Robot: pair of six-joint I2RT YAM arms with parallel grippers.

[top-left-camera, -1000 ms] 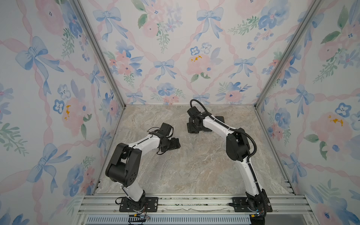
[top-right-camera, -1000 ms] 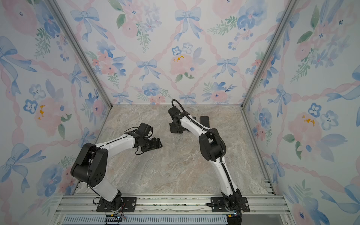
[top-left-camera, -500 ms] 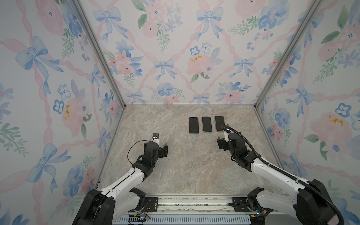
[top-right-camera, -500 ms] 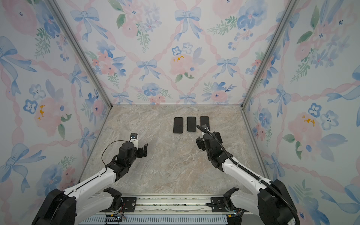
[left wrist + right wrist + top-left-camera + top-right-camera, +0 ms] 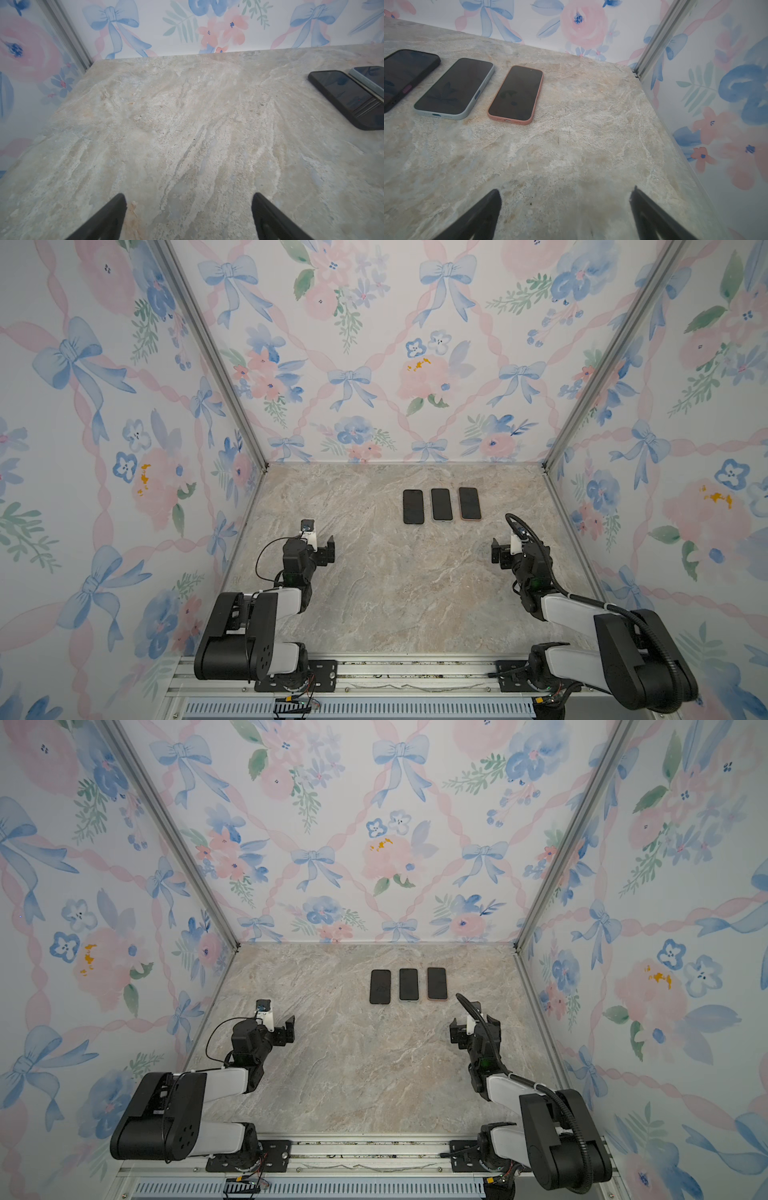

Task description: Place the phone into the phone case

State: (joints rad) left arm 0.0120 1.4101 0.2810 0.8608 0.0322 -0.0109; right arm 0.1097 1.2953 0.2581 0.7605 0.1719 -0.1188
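Three phones lie in a row, screens up, at the back of the marble table, in both top views. The left one has a black phone case, the middle one a pale blue case, the right one a pink case. My left gripper hovers open at the table's left, well short of the row. Open too, my right gripper hangs at the right, in front of the pink phone. Neither holds anything.
Floral walls close in the table on three sides, with metal posts at the back corners. A metal rail carrying both arm bases runs along the front edge.
A second ago both arms reached deep over the table, the right gripper covering the phones. Both have drawn back to the front sides, and the row of phones lies uncovered.
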